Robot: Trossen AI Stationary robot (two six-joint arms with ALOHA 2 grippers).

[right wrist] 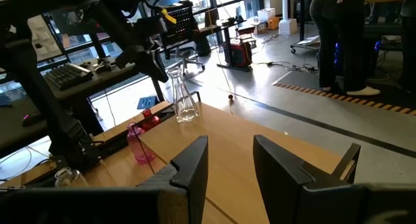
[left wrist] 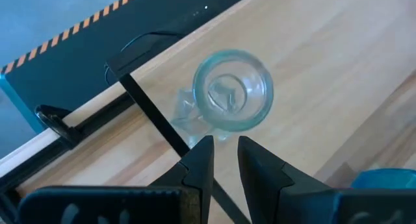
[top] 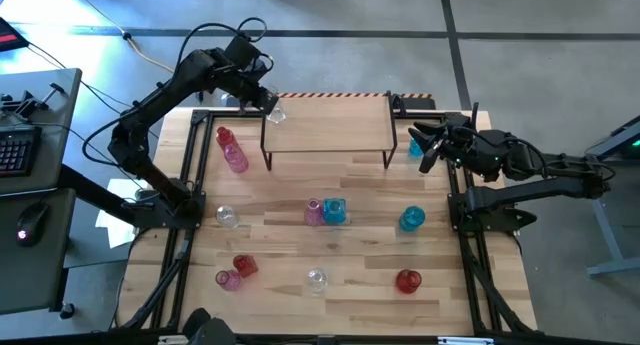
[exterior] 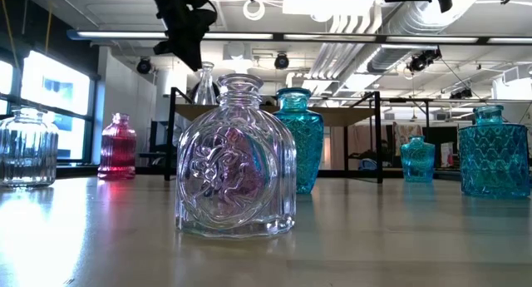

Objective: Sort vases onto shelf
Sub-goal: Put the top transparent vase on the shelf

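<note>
A clear vase [top: 276, 113] with a narrow neck and flared lip stands upright at the far left corner of the shelf [top: 330, 130]. Its base is on the board. My left gripper [left wrist: 225, 145] reaches down from the far left and is part open beside this vase [left wrist: 231, 91]. The right wrist view shows the same vase [right wrist: 184, 100] at the shelf's corner. My right gripper [right wrist: 231, 160] waits open at the table's right side, level, with nothing between its fingers, beside a blue vase [top: 414, 145]. My left gripper is beside the clear vase's lip, with nothing between its two fingers. The fingers [left wrist: 203, 156] slant down from the table's far left side. The vase stays upright on the shelf's far left corner.
Loose vases stand on the slatted table: two pink [top: 232, 150] at the left, clear [top: 227, 217], pink [top: 314, 212] and blue [top: 334, 211] in the middle, blue [top: 412, 219] at the right, and red [top: 245, 266], clear [top: 316, 279], red [top: 407, 280] near the front.
</note>
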